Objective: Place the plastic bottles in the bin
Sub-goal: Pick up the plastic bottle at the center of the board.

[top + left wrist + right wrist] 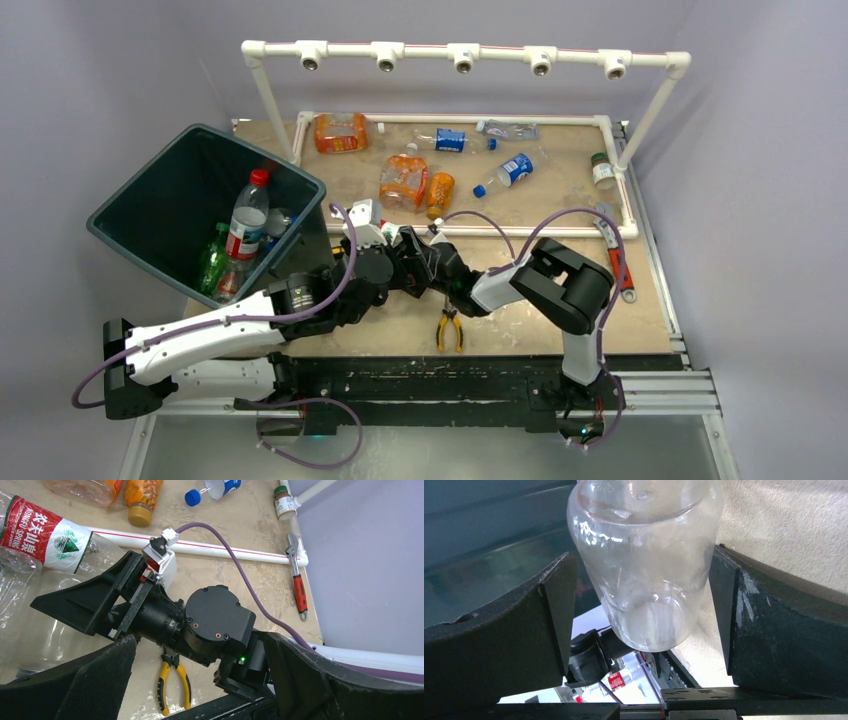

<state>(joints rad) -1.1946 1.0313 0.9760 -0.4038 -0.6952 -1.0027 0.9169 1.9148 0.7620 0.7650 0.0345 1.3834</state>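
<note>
Right pincer wide around a bottle — unclamped, I think; next, close and carry to bin. Left pincer wide.

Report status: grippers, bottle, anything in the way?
Right gripper open, straddling clear bottle, not yet clamped. Left gripper open, empty. Left arm tight beside right wrist, may crowd the lift to bin.

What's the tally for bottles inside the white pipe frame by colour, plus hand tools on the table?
Orange bottles: 3
Clear bottles: 3
Green-capped bottle: 1
Pliers: 1
Wrench: 1
Total: 9
</note>
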